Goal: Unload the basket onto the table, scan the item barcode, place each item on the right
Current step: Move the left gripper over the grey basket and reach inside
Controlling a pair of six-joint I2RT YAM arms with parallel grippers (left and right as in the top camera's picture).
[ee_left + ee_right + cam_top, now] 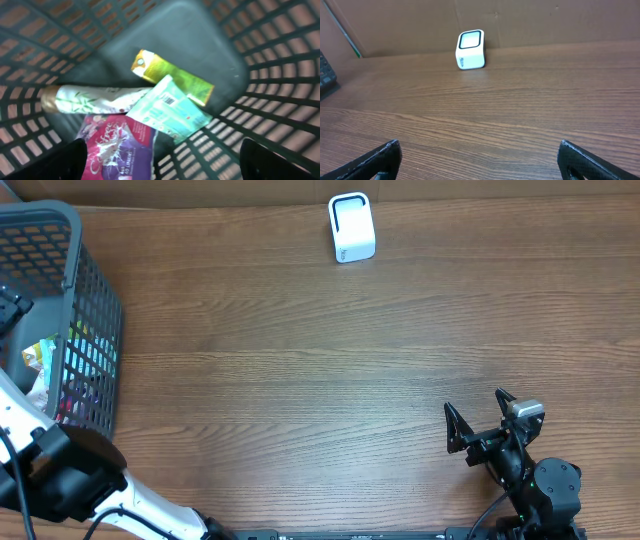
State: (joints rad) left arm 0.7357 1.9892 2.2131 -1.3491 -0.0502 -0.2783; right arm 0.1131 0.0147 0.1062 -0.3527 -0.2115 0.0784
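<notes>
Left hand [170,162] hangs wide open inside the basket [98,310], above a teal barcoded packet [170,112] lying across a green carton [192,84]. Right hand [477,408] stands open over the tabletop [300,380], well apart from the white scanner [351,227].

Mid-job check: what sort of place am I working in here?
Probably a mock shop checkout on a test bench: a white barcode scanner stands on the wooden table, and a grey mesh shopping basket holds packaged goods.
</notes>
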